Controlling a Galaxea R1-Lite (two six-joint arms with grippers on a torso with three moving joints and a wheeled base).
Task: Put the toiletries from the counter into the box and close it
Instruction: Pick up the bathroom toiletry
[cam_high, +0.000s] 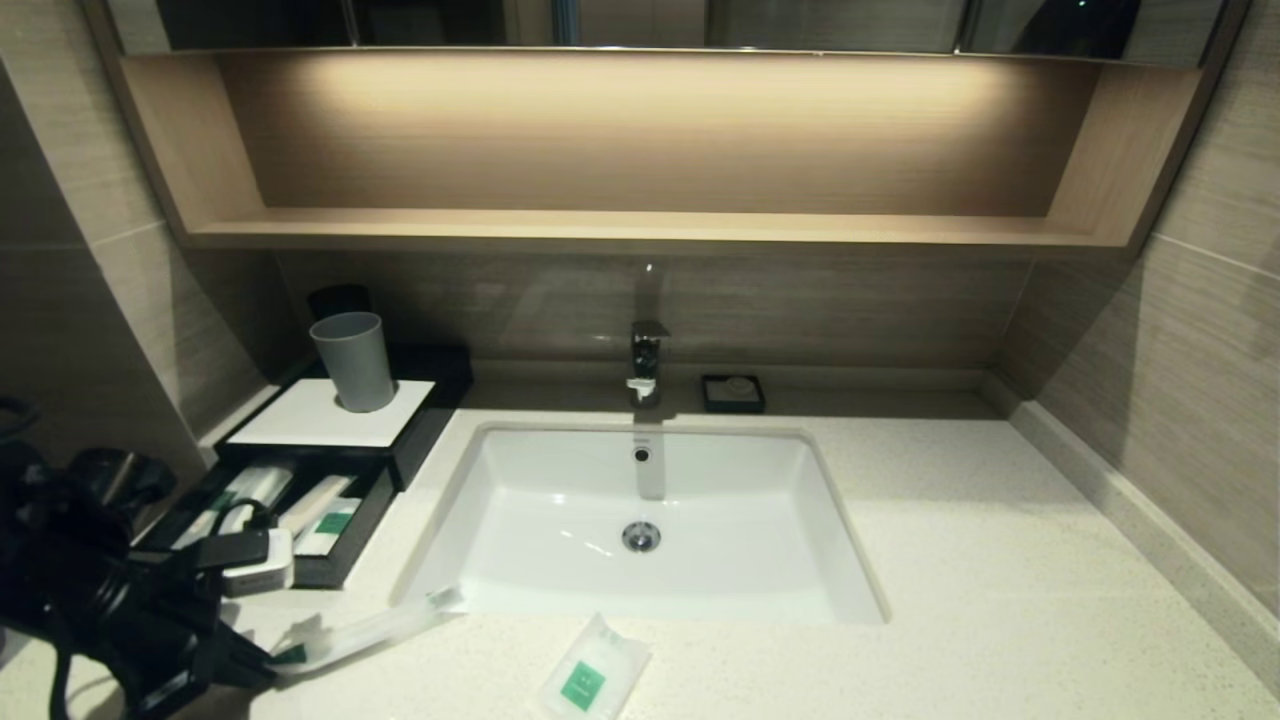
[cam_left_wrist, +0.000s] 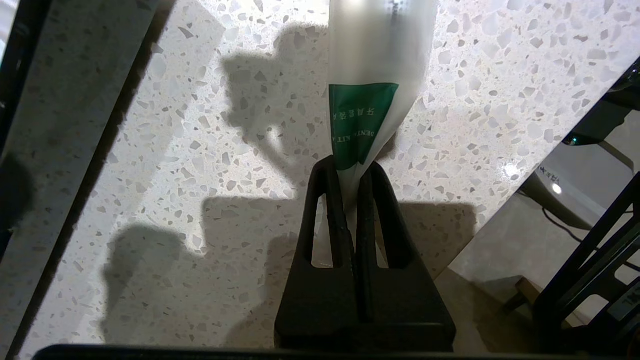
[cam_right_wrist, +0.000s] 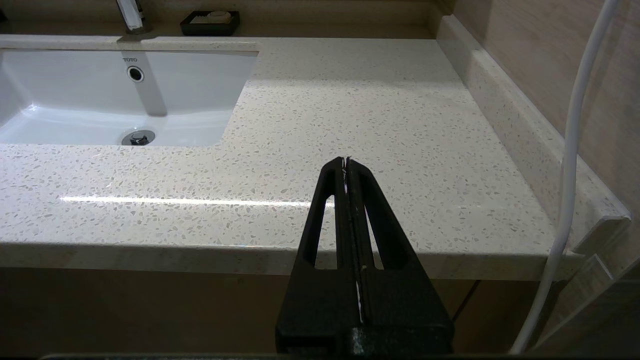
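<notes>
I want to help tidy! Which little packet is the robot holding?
The long toothbrush packet before the sink: the left gripper pinches its green-label end. The small white sachet lies alone, untouched.

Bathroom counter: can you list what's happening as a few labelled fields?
left gripper: shut on the green-label end of a toothbrush packet, at the counter's front left
right gripper: shut, empty, off the counter's front right
box: drawer pulled open, packets already inside
sachet: lying on the counter in front of the sink
cup: standing on the box
</notes>
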